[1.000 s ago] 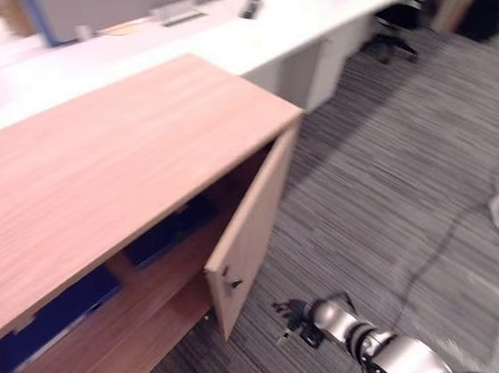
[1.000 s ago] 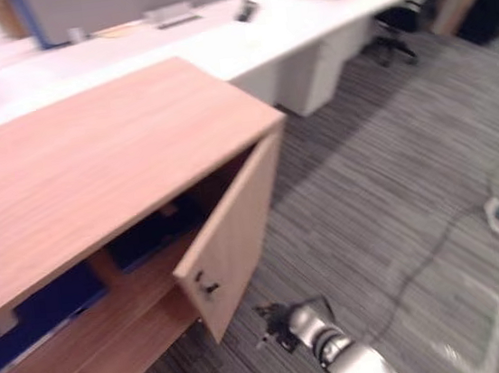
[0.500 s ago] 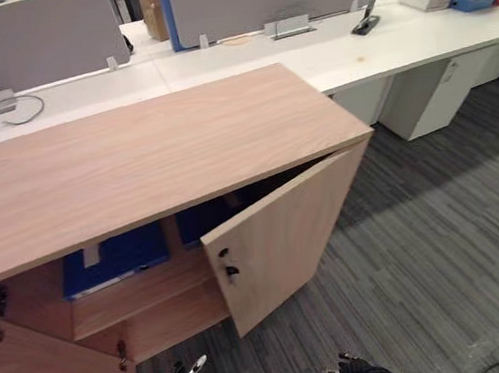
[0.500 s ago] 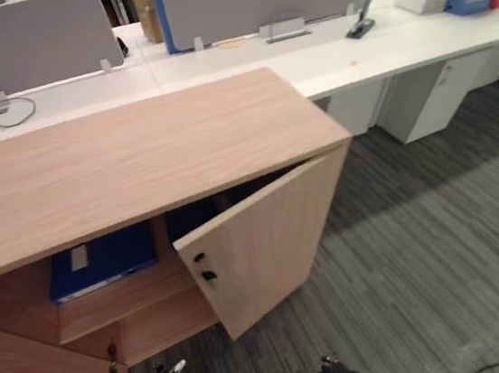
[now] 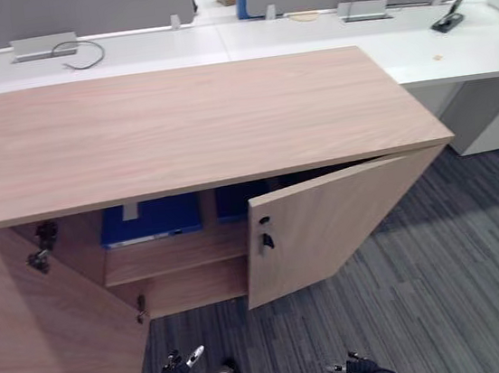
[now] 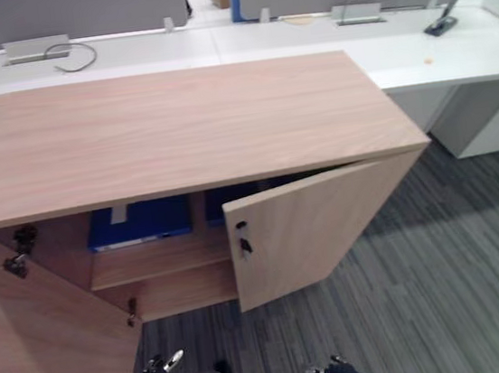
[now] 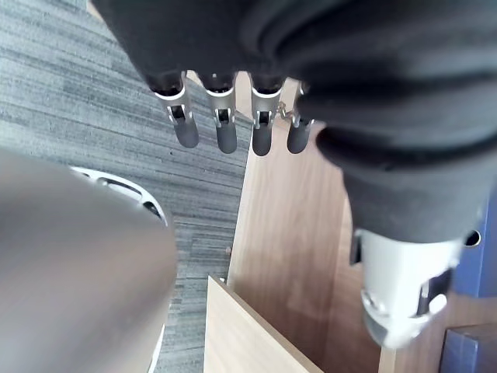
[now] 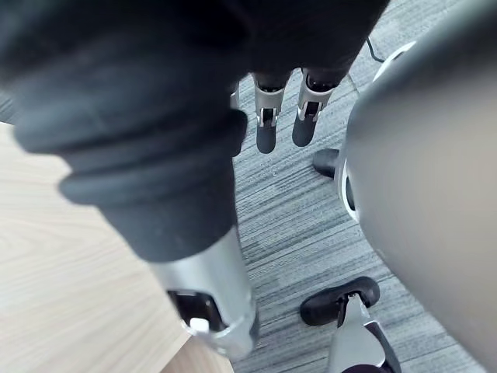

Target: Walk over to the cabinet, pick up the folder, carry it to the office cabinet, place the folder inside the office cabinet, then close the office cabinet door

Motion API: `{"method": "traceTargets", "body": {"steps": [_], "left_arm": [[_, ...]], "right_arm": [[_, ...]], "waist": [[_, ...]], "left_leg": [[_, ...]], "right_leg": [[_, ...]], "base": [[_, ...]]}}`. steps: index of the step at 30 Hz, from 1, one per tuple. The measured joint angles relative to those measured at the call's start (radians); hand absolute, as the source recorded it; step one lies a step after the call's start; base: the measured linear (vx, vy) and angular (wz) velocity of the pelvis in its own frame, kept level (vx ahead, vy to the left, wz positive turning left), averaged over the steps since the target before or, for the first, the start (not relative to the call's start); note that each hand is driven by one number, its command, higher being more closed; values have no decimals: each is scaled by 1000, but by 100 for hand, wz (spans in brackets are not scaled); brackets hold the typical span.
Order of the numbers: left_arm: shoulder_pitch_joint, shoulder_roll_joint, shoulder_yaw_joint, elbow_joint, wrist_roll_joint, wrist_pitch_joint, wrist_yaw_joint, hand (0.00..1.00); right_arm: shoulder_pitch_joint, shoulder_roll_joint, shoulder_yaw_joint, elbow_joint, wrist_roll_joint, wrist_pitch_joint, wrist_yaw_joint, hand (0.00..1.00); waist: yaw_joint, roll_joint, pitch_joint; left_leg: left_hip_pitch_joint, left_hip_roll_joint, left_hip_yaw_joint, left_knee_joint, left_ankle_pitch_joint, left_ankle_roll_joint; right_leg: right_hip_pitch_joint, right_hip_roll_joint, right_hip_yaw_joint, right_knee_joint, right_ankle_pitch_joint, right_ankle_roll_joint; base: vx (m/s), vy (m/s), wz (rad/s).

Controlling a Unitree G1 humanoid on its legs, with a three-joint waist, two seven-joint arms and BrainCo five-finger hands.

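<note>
Fingers straight, empty on left hand [image 7: 225, 134], right hand [image 8: 266, 134] — blue folder [image 5: 158, 220] inside open cabinet [image 5: 179, 131]

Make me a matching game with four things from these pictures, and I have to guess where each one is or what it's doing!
Things:
1. blue folder
2. right cabinet door
3. white desk
4. left robot hand

Clues:
A. behind the wooden cabinet
B. fingers straight, holding nothing
C. lying on a shelf
D. half open

Pairs: 1-C, 2-D, 3-A, 4-B.
</note>
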Motion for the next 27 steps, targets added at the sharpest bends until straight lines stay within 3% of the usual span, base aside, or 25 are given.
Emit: {"method": "traceTargets", "body": {"steps": [4,9,12,14,15,16,18,22,24,25,27], "left_arm": [[0,7,-59,-7,32,0,-7,0],[4,20,-102,-13,69,0,-39,0],[3,32,-122,-21,93,0,-58,0],[21,29,-131,-52,110,-1,-63,0],[31,30,-136,-66,111,-1,-66,0],[40,32,-152,-88,113,-1,-70,0],[38,30,-164,-107,117,-1,-75,0],[37,28,-190,-120,138,-2,-79,0],[40,30,-190,-121,138,-3,-79,0],[45,24,-196,-127,142,-3,-80,0],[49,26,-204,-136,147,-4,-82,0]], "right_arm": [[9,5,-27,-12,9,-1,-5,0],[15,36,-63,-53,9,0,-6,0],[30,44,-88,-80,8,1,-6,0],[54,33,-102,-88,7,1,-6,0],[60,35,-101,-98,6,1,-6,0],[80,36,-101,-121,4,-10,-6,0],[90,37,-93,-122,4,-21,-6,0],[134,48,-86,-158,7,-24,-5,0],[141,58,-82,-159,6,-24,-4,0],[144,58,-78,-157,3,-25,-2,0],[142,45,-32,-148,-15,-20,1,0]], "waist": [[-10,-3,0],[-5,-10,4],[-8,-22,9],[-12,-17,9],[-11,-20,6],[-14,-4,-2],[-19,-4,-9],[-18,-14,-38],[-19,-24,-50],[-25,-29,-57],[-18,-36,-63]], "left_leg": [[50,-105,-69,-173,93,24],[128,-166,-101,-326,164,37],[139,-208,-128,-325,145,65],[133,-219,-154,-227,88,80],[135,-221,-181,-203,72,83],[139,-215,-239,-167,52,86],[134,-208,-331,-146,42,80],[167,-247,-503,-150,37,63],[163,-220,-426,-141,-35,41],[151,-208,-382,-107,-33,25],[151,-214,-393,-76,-42,28]], "right_leg": [[19,-38,-26,-18,0,-1],[44,-71,-62,-20,-3,2],[73,-119,-127,19,-21,21],[83,-186,-156,221,-17,24],[69,-202,-142,300,-7,8],[-1,-212,-61,459,8,-32],[-70,-161,64,519,-60,-31],[-105,-77,261,356,-90,12],[-88,-62,283,252,-98,32],[-78,-54,270,203,-100,36],[-77,-29,269,165,-99,34]], "base": [[-12,67,73],[22,26,29],[85,47,50],[135,98,87],[130,116,105],[173,119,131],[203,72,140],[162,-46,131],[68,-124,97],[69,-141,65],[124,-185,43]]}}
